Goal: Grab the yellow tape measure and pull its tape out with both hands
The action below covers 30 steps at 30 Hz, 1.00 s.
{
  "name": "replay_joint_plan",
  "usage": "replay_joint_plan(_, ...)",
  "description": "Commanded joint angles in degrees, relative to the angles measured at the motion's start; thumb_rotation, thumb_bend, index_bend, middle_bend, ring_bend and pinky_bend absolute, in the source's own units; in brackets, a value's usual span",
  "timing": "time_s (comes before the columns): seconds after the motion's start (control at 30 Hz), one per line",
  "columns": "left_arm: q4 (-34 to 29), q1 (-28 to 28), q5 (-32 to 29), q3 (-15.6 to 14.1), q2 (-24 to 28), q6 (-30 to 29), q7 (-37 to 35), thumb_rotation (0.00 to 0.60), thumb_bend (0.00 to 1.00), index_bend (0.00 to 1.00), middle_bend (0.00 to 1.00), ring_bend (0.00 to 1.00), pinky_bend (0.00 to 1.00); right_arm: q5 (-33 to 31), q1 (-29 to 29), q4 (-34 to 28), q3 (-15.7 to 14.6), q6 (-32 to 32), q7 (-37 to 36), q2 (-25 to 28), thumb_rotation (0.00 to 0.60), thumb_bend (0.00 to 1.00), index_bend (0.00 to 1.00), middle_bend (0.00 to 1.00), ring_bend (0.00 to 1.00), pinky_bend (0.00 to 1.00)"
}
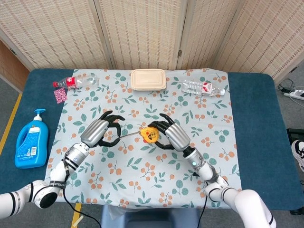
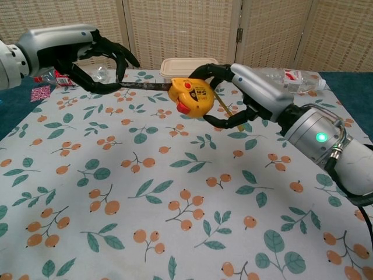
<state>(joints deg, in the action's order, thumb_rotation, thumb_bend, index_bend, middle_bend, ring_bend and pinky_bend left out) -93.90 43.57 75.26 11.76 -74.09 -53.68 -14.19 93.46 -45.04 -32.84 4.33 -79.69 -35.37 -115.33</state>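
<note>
Between the two robot hands, the tape [image 2: 145,85] is stretching taut above the table [image 1: 142,161]. Right robot hand [image 2: 245,96] is grasping the yellow tape measure [image 2: 192,97]; left robot hand [image 2: 96,61] is pinching the tape's end. Beyond both: a lunch box [image 1: 148,79].

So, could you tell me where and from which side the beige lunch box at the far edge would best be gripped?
Probably across its short sides, coming from above. The lunch box lies flat with its lid on, long axis running left to right, with open cloth around it; the water bottle lies apart to one side.
</note>
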Motion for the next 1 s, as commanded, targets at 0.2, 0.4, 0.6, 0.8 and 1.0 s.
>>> replay_joint_plan(0.2, 3.53, -2.49, 7.81, -2.52, 3.65, -2.55, -10.94, 0.600, 0.53, 0.68, 0.27, 0.22, 0.00, 0.28, 1.88, -3.44, -1.18, -0.18, 0.15, 4.80, 0.600, 0.39, 0.58, 0.48, 0.35, 0.09)
replay_joint_plan(0.4, 5.27, -3.33, 11.31, -3.86, 5.73, -3.94, -18.83, 0.600, 0.53, 0.69, 0.28, 0.22, 0.00, -0.11, 3.54, -6.40, -1.42, -0.49, 0.41, 8.71, 0.600, 0.39, 0.58, 0.49, 0.34, 0.09)
replay_joint_plan(0.6, 7.02, -4.08, 13.84, -5.14, 7.33, -5.73, -24.35, 0.600, 0.53, 0.69, 0.28, 0.22, 0.00, -0.32, 5.03, -9.03, -1.75, -0.61, 0.68, 12.17, 0.600, 0.39, 0.58, 0.49, 0.34, 0.09)
replay_joint_plan(0.8, 8.35, -4.59, 14.88, -6.02, 8.64, -6.81, -29.53, 0.600, 0.53, 0.69, 0.28, 0.22, 0.00, -0.80, 6.90, -10.85, -1.93, -0.90, 0.94, 15.26, 0.600, 0.39, 0.58, 0.49, 0.34, 0.09)
replay_joint_plan(1.0, 9.47, -4.78, 15.59, -6.72, 9.40, -7.41, -32.69, 0.600, 0.53, 0.69, 0.29, 0.22, 0.00, -1.21, 8.26, -11.45, -1.93, -0.91, 0.99, 17.22, 0.600, 0.39, 0.58, 0.49, 0.34, 0.09)
